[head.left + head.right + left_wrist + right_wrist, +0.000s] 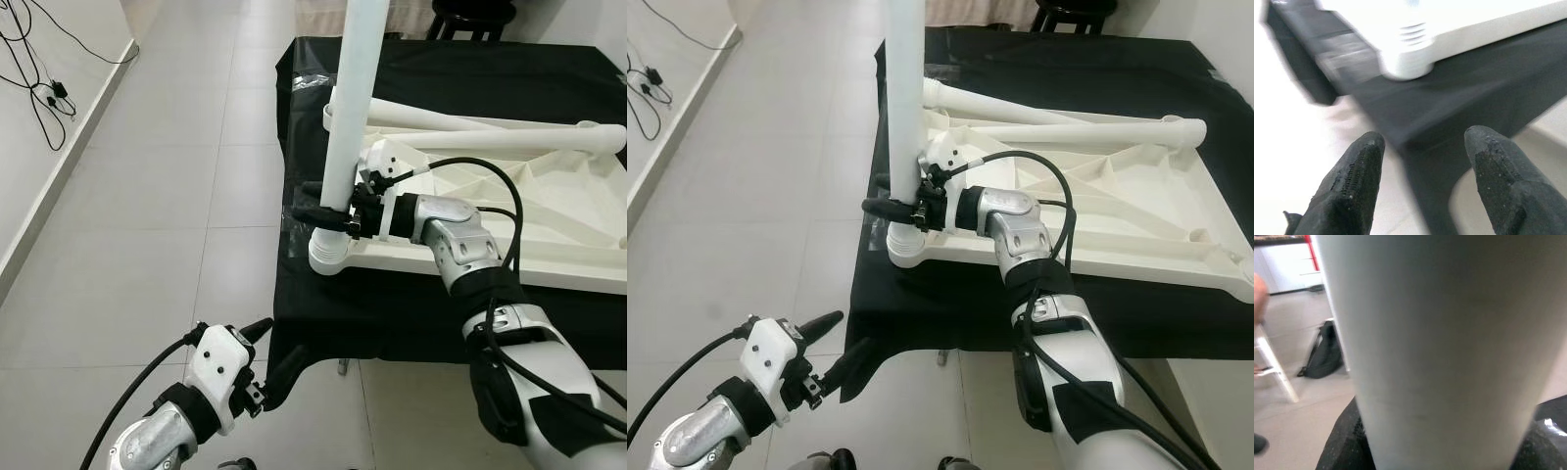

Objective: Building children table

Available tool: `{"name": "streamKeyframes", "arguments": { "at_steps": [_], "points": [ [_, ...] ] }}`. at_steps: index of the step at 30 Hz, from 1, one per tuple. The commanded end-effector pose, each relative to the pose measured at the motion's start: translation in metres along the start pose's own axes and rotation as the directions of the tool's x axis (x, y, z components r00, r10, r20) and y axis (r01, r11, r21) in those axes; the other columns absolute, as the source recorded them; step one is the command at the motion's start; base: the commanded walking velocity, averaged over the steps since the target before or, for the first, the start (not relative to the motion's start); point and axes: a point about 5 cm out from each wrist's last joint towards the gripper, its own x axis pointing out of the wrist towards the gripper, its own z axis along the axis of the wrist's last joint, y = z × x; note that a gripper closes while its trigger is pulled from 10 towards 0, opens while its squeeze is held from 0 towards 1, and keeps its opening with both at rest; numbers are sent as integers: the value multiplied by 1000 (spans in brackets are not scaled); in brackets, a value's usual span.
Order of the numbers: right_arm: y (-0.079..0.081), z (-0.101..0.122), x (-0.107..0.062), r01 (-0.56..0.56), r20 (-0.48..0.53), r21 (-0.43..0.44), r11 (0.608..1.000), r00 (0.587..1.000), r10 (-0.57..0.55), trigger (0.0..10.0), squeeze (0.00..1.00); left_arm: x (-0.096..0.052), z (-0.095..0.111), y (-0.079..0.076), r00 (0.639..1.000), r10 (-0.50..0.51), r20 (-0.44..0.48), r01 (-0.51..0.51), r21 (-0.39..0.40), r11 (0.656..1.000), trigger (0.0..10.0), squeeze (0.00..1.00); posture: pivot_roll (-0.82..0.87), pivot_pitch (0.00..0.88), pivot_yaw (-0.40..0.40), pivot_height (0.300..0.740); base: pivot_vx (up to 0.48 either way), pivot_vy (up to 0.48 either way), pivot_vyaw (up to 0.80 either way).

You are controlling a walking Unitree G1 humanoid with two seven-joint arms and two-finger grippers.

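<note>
A white plastic tabletop (549,211) lies upside down on a black-draped table (460,69). An upright white table leg (353,98) stands in the corner socket (328,257) at the near left corner. My right gripper (328,211) is shut on this leg just above the socket; in the right wrist view the leg (1435,347) sits between the fingers. Two more white legs (490,132) lie across the tabletop. My left gripper (274,357) hangs open below the table's front edge, over the floor; its fingers (1352,191) point toward the socket (1408,54).
The black cloth (921,313) drapes over the table's front edge. Grey tiled floor (167,196) spreads to the left, with black cables (44,93) along the white wall. A dark stool (470,15) stands behind the table. In the right wrist view a black bag (1322,357) lies on the floor.
</note>
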Motion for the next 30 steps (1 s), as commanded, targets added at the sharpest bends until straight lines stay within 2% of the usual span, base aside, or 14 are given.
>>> {"name": "streamKeyframes", "arguments": {
  "at_steps": [1,6,8,9,11,13,14,15,16,19,20,26,27,30],
  "points": [
    [12,-46,-17,134,-145,96,986,982,-119,0,0,-8,-4,0,996,89,-32,-88,38,995,10000,0,60,162,-57,740,0,0,0],
    [17,-57,-24,193,-176,105,976,969,-173,0,0,-11,-5,1,992,118,-37,-116,51,992,10000,0,60,164,-60,740,0,0,0],
    [45,-84,-31,421,-265,146,895,889,-375,0,0,-16,-6,2,990,137,-38,-134,57,989,10000,0,48,178,-54,740,0,0,0],
    [68,-97,-40,601,-333,138,787,777,-534,0,0,-19,-8,2,991,132,-35,-130,52,990,10000,0,29,169,-38,740,0,0,0],
    [68,-97,-40,601,-333,138,787,777,-534,0,0,-19,-8,2,991,132,-35,-130,52,990,10000,0,29,169,-38,740,0,0,0],
    [77,-99,-47,772,-368,78,631,610,-701,0,0,-16,-11,1,995,94,-16,-94,22,995,10000,0,31,150,-28,740,0,0,0],
    [77,-99,-47,772,-368,78,631,610,-701,0,0,-16,-11,1,995,94,-16,-94,22,995,10000,0,31,150,-28,740,0,0,0],
    [67,-94,-39,769,-355,55,637,611,-708,6314,0,-12,-12,0,998,60,-4,-60,14,998,10000,0,39,147,-28,740,0,0,0],
    [58,-88,-32,763,-328,57,644,623,-710,10000,0,-8,-13,-1,999,36,6,-36,6,999,10000,0,50,146,-32,740,0,0,0],
    [50,-83,-27,751,-310,52,658,639,-704,10000,0,-4,-13,-1,1000,27,12,-27,-2,1000,10000,0,54,149,-34,740,0,0,0],
    [42,-76,-22,716,-263,73,694,686,-679,10000,1000,-1,-13,-1,1000,22,15,-22,-1,1000,10000,0,61,148,-37,740,0,0,0],
    [22,-56,-14,597,-133,108,795,801,-583,10000,1000,4,-13,-1,1000,22,15,-22,14,1000,10000,0,72,149,-45,740,0,0,0],
    [14,-42,-9,474,-48,112,874,881,-471,10000,0,6,-13,-2,1000,19,12,-19,13,1000,10000,0,77,149,-46,740,0,0,0],
    [11,-25,-7,277,23,85,957,960,-280,10000,0,8,-14,-4,1000,14,8,-15,13,1000,10000,0,96,150,-56,740,0,0,0]
  ]
}}
